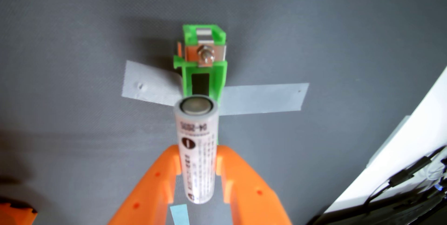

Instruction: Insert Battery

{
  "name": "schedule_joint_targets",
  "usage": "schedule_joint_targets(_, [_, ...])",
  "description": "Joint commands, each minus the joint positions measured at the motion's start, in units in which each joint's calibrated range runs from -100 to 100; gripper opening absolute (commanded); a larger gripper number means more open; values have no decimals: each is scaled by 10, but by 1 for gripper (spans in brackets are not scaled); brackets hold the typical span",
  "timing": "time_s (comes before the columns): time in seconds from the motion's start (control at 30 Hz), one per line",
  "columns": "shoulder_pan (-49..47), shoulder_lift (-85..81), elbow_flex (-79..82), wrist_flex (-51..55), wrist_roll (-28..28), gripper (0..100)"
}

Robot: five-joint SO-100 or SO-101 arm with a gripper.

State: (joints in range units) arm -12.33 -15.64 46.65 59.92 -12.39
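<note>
In the wrist view my orange gripper (197, 159) is shut on a white cylindrical battery (197, 147) with dark print. The battery points away from the camera, its flat metal end toward a green battery holder (204, 70). The holder is taped to the grey mat, with a metal contact plate and screw (205, 54) at its far end and an open dark slot in the middle. The battery's far end covers the holder's near end in the picture; how high it sits above the holder I cannot tell.
Grey tape strips (261, 99) run left and right of the holder on the dark grey mat (72, 46). A small blue tape piece (180, 215) lies below the gripper. The white table edge (399, 155) and black cables (399, 186) are at the lower right.
</note>
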Motion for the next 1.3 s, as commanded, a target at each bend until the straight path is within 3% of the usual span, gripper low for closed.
schedule_joint_targets(0.0, [2,-10,9,-27,2,1])
schedule_joint_targets(1.27, [3,-9,42,-66,3,1])
